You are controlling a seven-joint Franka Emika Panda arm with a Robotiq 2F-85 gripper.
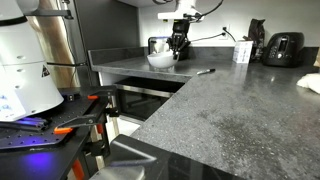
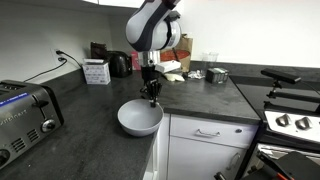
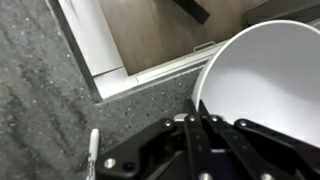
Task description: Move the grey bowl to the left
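Whitish-grey bowl (image 2: 139,118); speckled dark-grey counter (image 2: 90,115)

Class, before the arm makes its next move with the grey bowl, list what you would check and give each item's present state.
1. Gripper down at the rim of the grey bowl: ok.
2. Rim clamped firmly: cannot tell. The wrist view shows the fingers close together at the rim, but the contact is hidden.
3. Bowl empty: ok, its inside looks bare.
4. Bowl well clear of the counter edge: not ok, it sits close to the edge.
5. Toaster apart from the bowl: ok.
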